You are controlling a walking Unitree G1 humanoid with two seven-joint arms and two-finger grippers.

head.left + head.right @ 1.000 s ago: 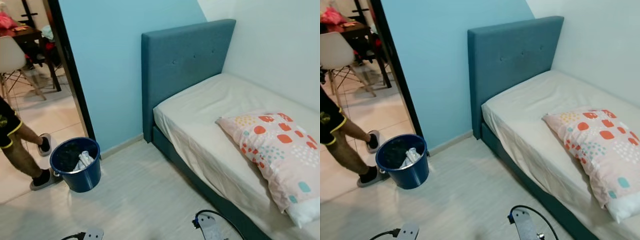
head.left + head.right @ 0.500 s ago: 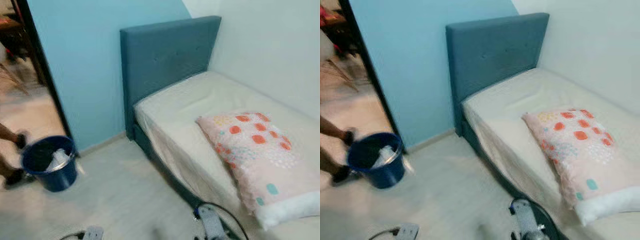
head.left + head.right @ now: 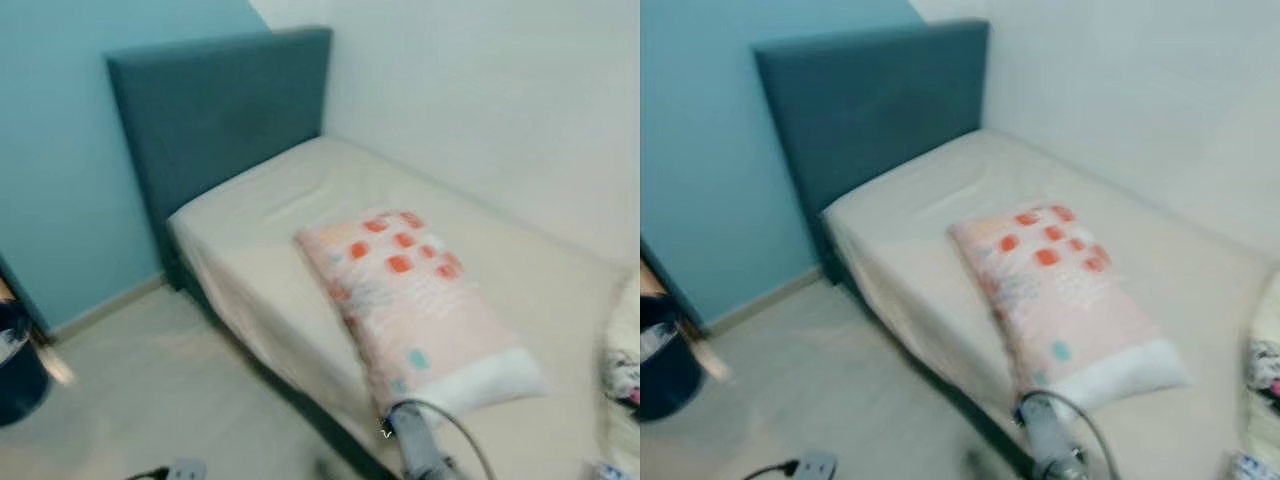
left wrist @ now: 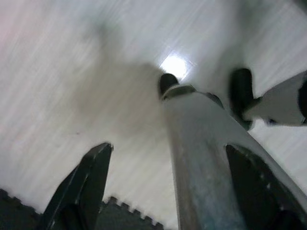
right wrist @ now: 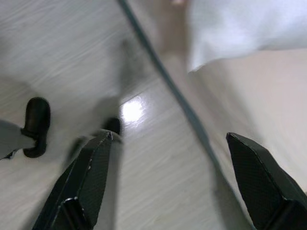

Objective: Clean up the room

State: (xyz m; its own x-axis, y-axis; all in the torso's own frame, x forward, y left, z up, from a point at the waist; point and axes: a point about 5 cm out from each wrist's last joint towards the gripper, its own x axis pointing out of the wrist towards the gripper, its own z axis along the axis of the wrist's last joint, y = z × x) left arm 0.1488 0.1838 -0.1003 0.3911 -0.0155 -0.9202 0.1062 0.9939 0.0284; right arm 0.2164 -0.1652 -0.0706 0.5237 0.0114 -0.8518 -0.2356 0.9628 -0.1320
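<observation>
A single bed point(image 3: 260, 215) with a teal headboard point(image 3: 215, 100) and a cream sheet stands against the white wall. On it lies a pillow point(image 3: 410, 300) with orange and teal patches, its white end pointing toward me. A dark blue bucket point(image 3: 15, 365) sits on the floor at the far left edge. My left gripper point(image 4: 168, 148) hangs open over the pale floor, with my own silver leg point(image 4: 201, 163) seen beyond it. My right gripper point(image 5: 168, 139) is open and holds nothing, low beside the bed's edge and the pillow's white corner point(image 5: 240, 24). Everything is blurred.
At the far right edge on the bed rests a cream thing point(image 3: 625, 370) with a coloured print, cut off by the frame. A light blue wall point(image 3: 50, 150) rises left of the headboard. Pale wood-look floor point(image 3: 150, 390) runs along the bed. My right arm point(image 3: 415, 450) shows at the bottom.
The camera has swung to the right: the doorway, the person and most of the bucket have slid off to the left, and the bed and pillow now sit in the middle.
</observation>
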